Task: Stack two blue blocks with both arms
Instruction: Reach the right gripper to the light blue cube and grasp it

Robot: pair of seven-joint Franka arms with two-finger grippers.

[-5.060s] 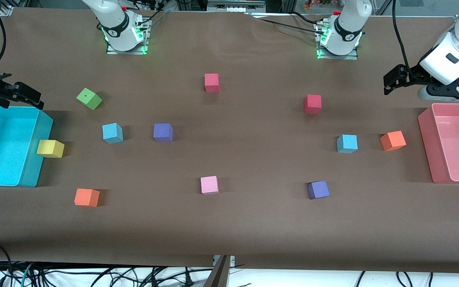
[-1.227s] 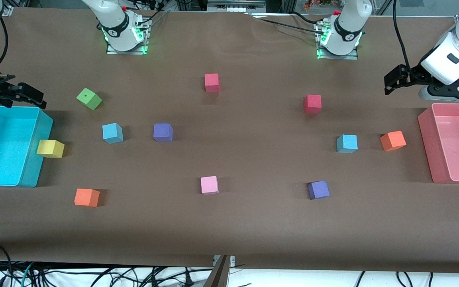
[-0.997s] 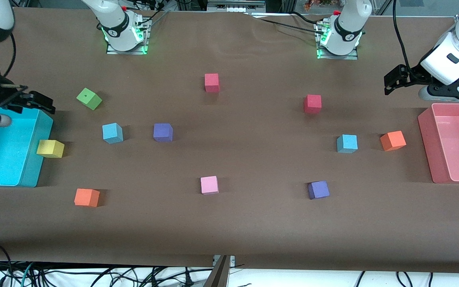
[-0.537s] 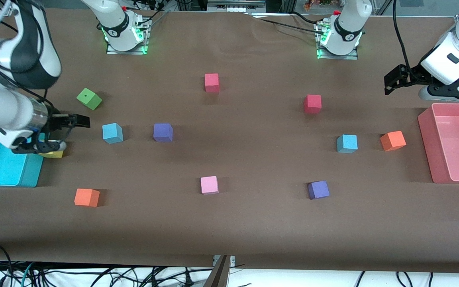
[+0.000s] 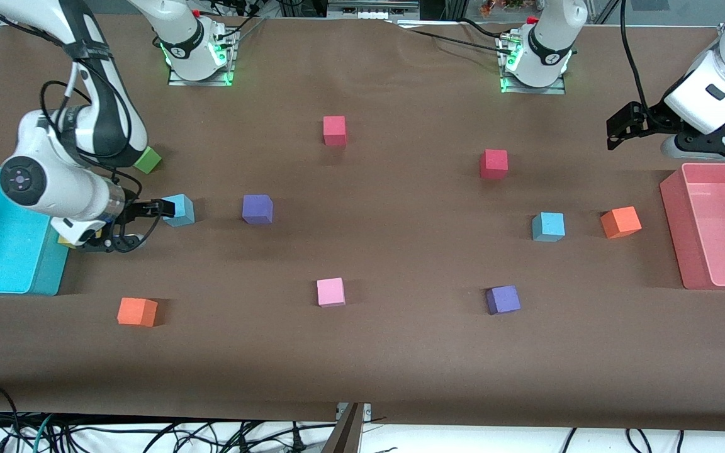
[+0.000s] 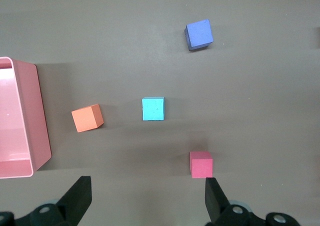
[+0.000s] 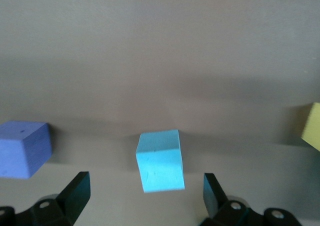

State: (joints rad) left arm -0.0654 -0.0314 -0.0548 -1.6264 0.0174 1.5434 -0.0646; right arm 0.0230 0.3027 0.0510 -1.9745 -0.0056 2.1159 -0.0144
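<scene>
Brown table (image 5: 362, 352): blue blocks (image 5: 178, 209) (image 5: 548, 226) flat, apart.

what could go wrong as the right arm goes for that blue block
The right tool, open, is lined up on the blue block, but a descending finger could nudge it aside if the arm drifts. The arm's wrist covers the yellow block by the cyan bin and could bump it. The second blue block sits near an orange block, which the waiting open left tool might clip.
</scene>
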